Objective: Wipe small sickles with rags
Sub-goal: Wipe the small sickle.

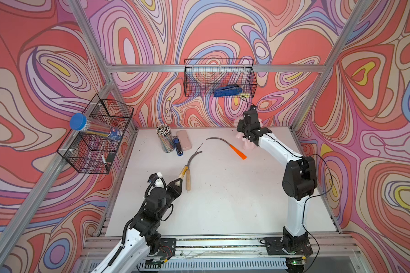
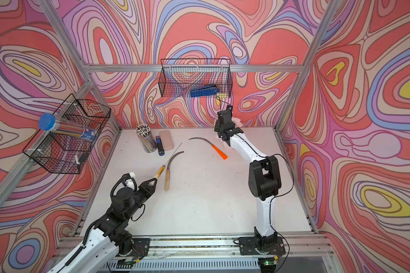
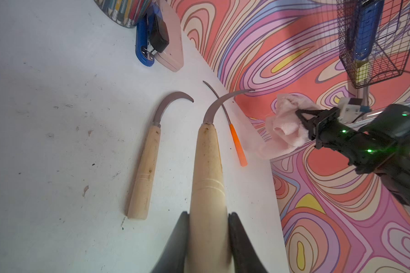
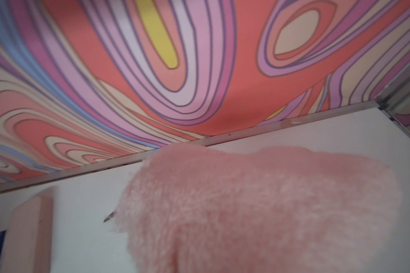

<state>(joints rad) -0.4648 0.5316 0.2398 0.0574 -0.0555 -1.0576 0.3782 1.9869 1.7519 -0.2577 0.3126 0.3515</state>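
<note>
Left arm reaches low, left gripper (image 3: 208,216) clamped on a wooden-handled sickle (image 3: 207,160); right arm stretches rearward, right gripper (image 3: 302,119) pinching the pink rag (image 3: 284,127) aloft

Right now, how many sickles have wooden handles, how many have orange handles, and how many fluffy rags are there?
Wooden-handled sickles: 2 (held sickle in the left pincer; lying sickle on the table)
Orange-handled sickle: 1
Pink rag: 1
Total: 4
</note>
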